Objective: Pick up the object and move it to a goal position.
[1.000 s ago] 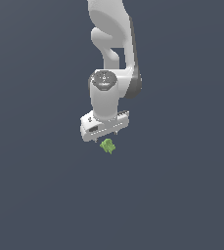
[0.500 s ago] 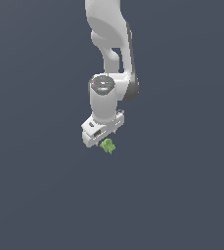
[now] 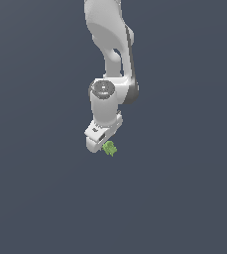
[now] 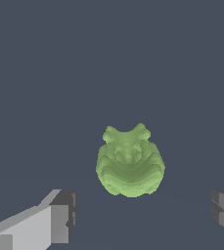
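Wrist view: tool [image 4: 143, 215] fingers spread apart, object [image 4: 129, 161] between them, untouched.

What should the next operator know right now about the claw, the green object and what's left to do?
Claw: open, holding nothing; both fingers show apart in the wrist view.
Green object: loose, lying between and just beyond the fingertips; in the exterior view it sits at the claw's lower edge.
Done: claw positioned over the object.
Left: lower, close on it, lift, carry to the goal. No goal marker shows in either view.
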Robot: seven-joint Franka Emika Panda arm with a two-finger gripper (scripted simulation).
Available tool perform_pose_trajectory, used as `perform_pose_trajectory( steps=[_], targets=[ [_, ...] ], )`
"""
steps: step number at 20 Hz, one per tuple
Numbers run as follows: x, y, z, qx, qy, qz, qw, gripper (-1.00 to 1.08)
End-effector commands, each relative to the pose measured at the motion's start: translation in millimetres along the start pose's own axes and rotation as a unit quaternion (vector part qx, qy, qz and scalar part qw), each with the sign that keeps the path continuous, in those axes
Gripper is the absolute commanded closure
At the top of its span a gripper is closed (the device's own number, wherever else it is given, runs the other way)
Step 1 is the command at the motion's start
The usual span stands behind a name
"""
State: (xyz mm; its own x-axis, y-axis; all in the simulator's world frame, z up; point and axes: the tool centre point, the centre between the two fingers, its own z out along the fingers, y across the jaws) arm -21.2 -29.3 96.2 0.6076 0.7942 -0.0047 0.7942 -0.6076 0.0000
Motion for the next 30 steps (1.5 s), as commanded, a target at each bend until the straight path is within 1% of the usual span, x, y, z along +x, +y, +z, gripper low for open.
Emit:
perform_pose_trajectory(
  steps=[1, 7, 13, 22, 27, 28, 30],
  targets=[
    [-0.4, -0.4, 2.2, 0.000, 0.001, -0.018, 0.9998, -0.92],
    [-1.0, -1.0, 4.9, 0.000, 0.002, -0.038, 0.9993, -0.92],
    [-1.0, -1.2, 8.2, 0.000, 0.002, -0.038, 0.9993, -0.92],
    [-1.4, -2.1, 47.7, 0.000, 0.002, -0.040, 0.9992, -0.92],
    [-0.9, -1.3, 55.2, 0.000, 0.002, -0.040, 0.9992, -0.92],
    [-0.9, -1.3, 55.2, 0.000, 0.002, -0.040, 0.9992, 1.08],
    [-0.9, -1.3, 55.2, 0.000, 0.002, -0.040, 0.9992, 1.08]
  ],
)
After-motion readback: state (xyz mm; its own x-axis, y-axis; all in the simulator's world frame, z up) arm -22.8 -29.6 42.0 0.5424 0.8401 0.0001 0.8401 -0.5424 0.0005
